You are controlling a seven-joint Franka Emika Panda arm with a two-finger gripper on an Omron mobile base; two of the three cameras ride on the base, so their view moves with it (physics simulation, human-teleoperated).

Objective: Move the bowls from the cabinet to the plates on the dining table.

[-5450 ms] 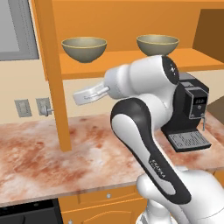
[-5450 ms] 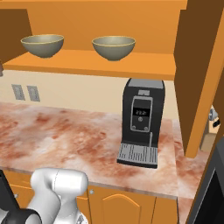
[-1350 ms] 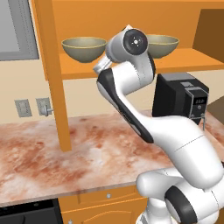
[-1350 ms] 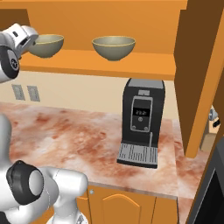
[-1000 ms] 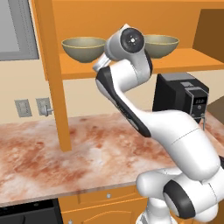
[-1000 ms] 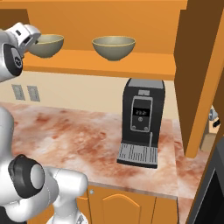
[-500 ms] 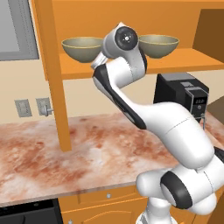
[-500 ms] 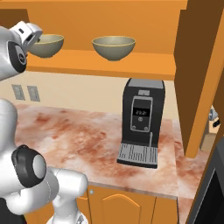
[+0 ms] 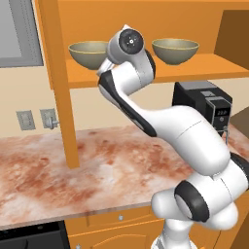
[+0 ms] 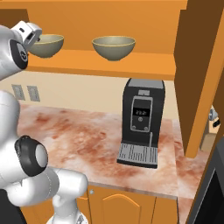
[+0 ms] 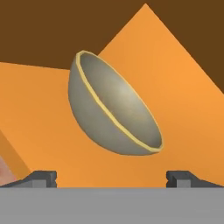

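Two olive-bronze bowls stand upright on the orange shelf [image 9: 204, 69] of the open cabinet: the left bowl [image 9: 87, 52] and the right bowl [image 9: 175, 50]. My arm is raised to shelf height, its hand [image 10: 27, 31] close in front of the left bowl [image 10: 48, 45]. In the hand view that bowl [image 11: 111, 111] appears tilted and sits centred ahead of my gripper [image 11: 111, 177], whose fingertips [image 11: 41, 176] stand wide apart and open, clear of the bowl. The right bowl [image 10: 113, 47] stands alone further along. The plates and the dining table are out of view.
A black coffee machine [image 10: 142, 118] stands on the marbled counter [image 9: 73, 170] under the shelf. An open cabinet door hangs over the counter at left, near the wall outlets [image 9: 34, 119]. An open cabinet door [image 10: 201, 74] hangs at the right.
The wrist has swung a little further left and in toward the left bowl. The jaws have stayed open and both bowls have stayed in place.
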